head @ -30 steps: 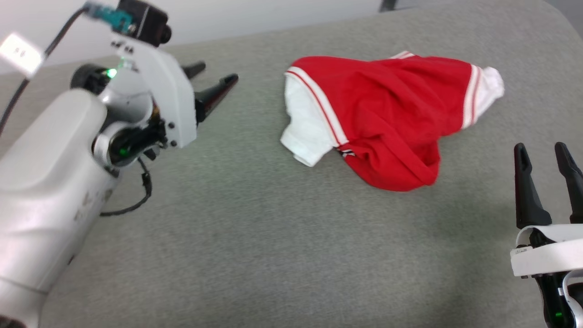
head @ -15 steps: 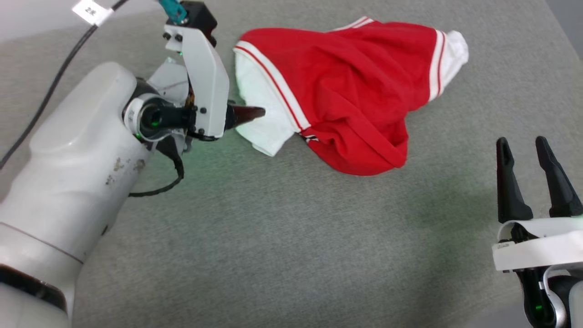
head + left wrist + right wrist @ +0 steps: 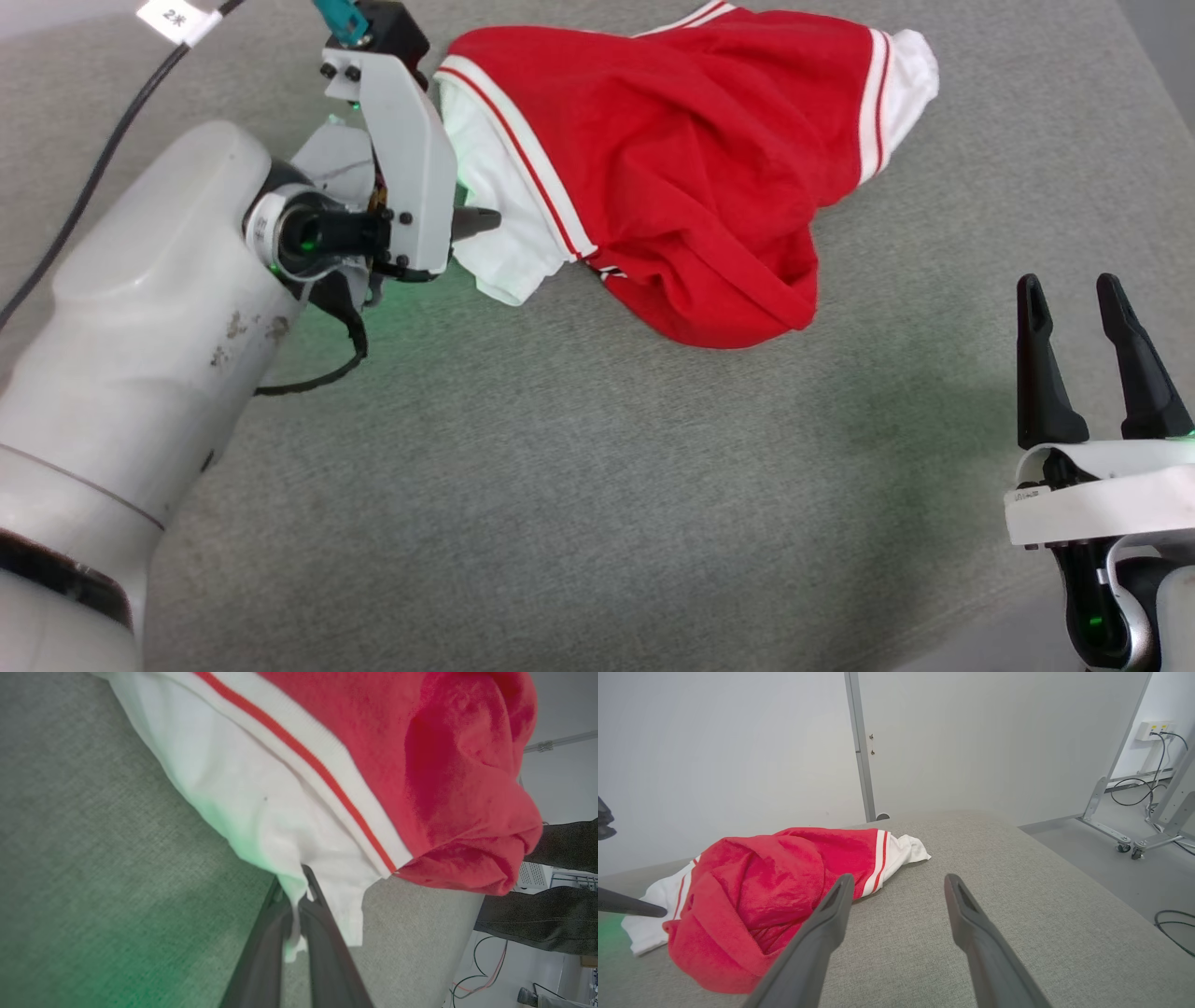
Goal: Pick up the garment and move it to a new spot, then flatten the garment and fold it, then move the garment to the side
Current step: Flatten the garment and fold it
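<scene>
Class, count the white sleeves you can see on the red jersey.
2. One sleeve lies at the jersey's left end, pinched in the left gripper; the other sleeve pokes out at its right end.

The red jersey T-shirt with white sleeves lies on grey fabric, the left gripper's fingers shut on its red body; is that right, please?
No: the left wrist view shows the left gripper shut on a white sleeve of the red jersey T-shirt, not its red body.

garment [image 3: 672, 168]: on table [image 3: 560, 513], far | left hand [image 3: 490, 221]: at its left edge | right hand [image 3: 1067, 280]: near right, apart
</scene>
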{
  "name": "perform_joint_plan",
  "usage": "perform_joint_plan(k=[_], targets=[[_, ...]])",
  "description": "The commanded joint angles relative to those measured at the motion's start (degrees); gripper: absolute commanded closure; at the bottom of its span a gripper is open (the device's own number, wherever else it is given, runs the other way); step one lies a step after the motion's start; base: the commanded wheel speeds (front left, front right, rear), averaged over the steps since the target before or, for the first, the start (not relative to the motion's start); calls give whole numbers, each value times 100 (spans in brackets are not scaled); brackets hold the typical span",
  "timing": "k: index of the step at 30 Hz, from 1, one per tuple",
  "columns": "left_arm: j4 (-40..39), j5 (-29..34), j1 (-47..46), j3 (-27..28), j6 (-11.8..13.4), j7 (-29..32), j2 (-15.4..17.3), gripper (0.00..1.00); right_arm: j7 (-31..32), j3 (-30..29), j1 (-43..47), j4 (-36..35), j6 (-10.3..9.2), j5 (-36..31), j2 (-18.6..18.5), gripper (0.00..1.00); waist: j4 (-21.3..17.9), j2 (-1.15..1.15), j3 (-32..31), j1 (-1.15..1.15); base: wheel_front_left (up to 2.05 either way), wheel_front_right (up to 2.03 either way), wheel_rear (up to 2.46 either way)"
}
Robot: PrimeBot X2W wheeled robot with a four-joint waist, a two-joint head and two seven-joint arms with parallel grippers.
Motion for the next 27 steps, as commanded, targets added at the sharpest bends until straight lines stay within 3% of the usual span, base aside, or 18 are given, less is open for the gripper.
perform_joint_plan(k=[1,7,17,23,27], targets=[[-1,-38,-64,-11,9,14,11,100,-10,-11,-56,-3,-6,-25,20,0,106,0,-30,0,0,0,0],[-17,-221,-58,-23,9,149,258,100,131,-102,-46,-118,-6,-101,-88,0,578,0,-230,0,0,0,0],[-252,-525,307,-1,9,308,953,100,517,-185,-56,-408,-6,-214,-282,0,1330,0,-560,0,0,0,0],[-444,-561,479,21,9,183,1271,100,681,-221,-22,-560,-6,-233,-316,0,1508,0,-612,0,0,0,0],[-515,-499,545,6,9,-68,1248,100,753,-206,16,-601,-6,-204,-336,0,1548,0,-627,0,0,0,0]])
